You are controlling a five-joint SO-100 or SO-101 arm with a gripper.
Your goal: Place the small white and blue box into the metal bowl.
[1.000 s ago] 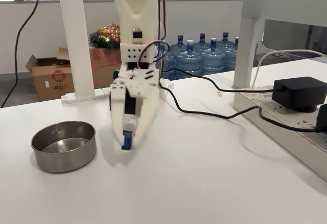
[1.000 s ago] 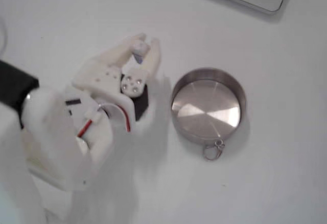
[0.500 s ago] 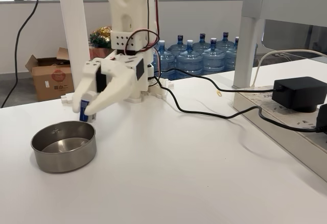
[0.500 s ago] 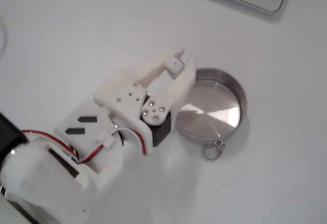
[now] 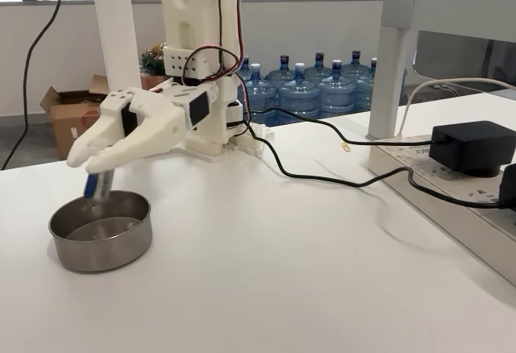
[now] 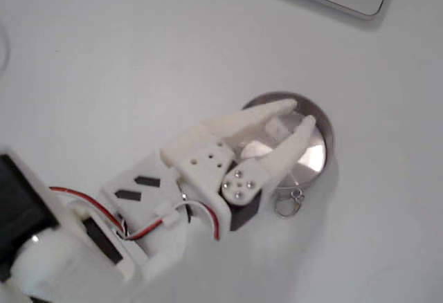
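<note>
The metal bowl (image 5: 101, 244) sits at the front left of the white table in a fixed view; from above, the bowl (image 6: 313, 156) lies partly under the arm. My white gripper (image 5: 81, 161) reaches out over the bowl's near rim, and the gripper (image 6: 299, 113) has both fingertips above the shiny interior. The small white and blue box (image 5: 96, 185) hangs tilted just below the fingers, right over the bowl, with the gripper opening. Seen from above, the box (image 6: 276, 129) shows as a small white block between the two fingers.
A small key ring (image 6: 287, 203) lies against the bowl's rim. A black cable (image 5: 322, 177) runs across the table to a black power adapter (image 5: 472, 145) at the right. A white post (image 5: 121, 63) stands behind the bowl. Water bottles (image 5: 322, 83) and a cardboard box (image 5: 76, 119) are beyond the table.
The arm has swung from the middle of the table over to the bowl, carrying the box. The fingertips have gone from beside the bowl to above its interior.
</note>
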